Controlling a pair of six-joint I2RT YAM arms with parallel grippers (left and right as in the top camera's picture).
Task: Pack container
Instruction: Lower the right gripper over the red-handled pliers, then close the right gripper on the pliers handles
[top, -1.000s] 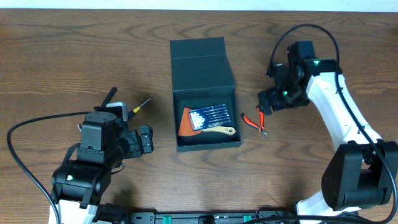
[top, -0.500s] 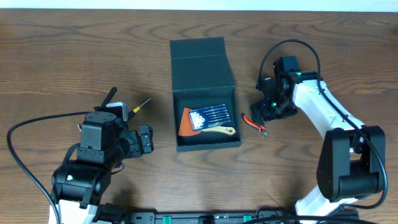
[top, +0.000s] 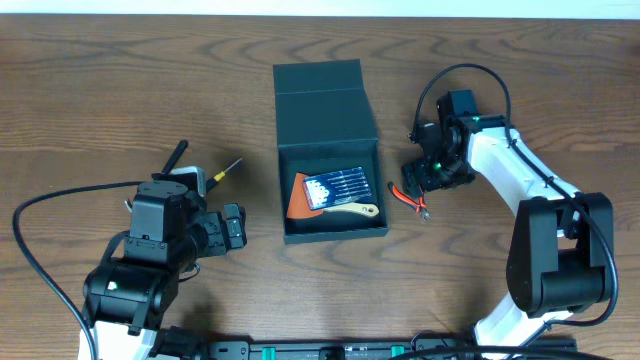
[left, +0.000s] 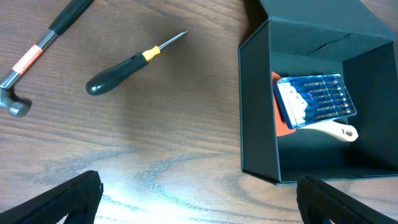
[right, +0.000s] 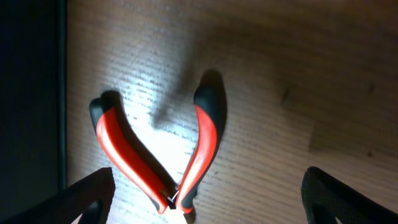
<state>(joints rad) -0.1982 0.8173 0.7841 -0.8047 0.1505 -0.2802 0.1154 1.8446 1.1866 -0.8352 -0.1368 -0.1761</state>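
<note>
The container (top: 281, 195), a dark teal square box, stands open at mid-table with its flap lid (top: 320, 95) folded back. Inside lie a blue screwdriver-set case (top: 337, 186), an orange piece and a cream-handled tool (top: 355, 210). Red-handled pliers (top: 408, 197) lie on the table just right of the box. My right gripper (top: 422, 172) hangs open directly over them; in the right wrist view the pliers (right: 202, 140) lie between the spread fingers (right: 205, 199). My left gripper (top: 232, 225) is open and empty, left of the box; the left wrist view shows it (left: 199, 199) above bare wood.
A black-handled screwdriver with a yellow collar (left: 124, 65) and a small hammer (left: 37, 53) lie left of the container (left: 258, 112). In the overhead view the screwdriver (top: 225, 172) is beside my left arm. The box wall (right: 31, 93) is close on the right gripper's left.
My right arm has moved left and down toward the pliers, then nearly stopped. The left arm and the box contents have not moved.
</note>
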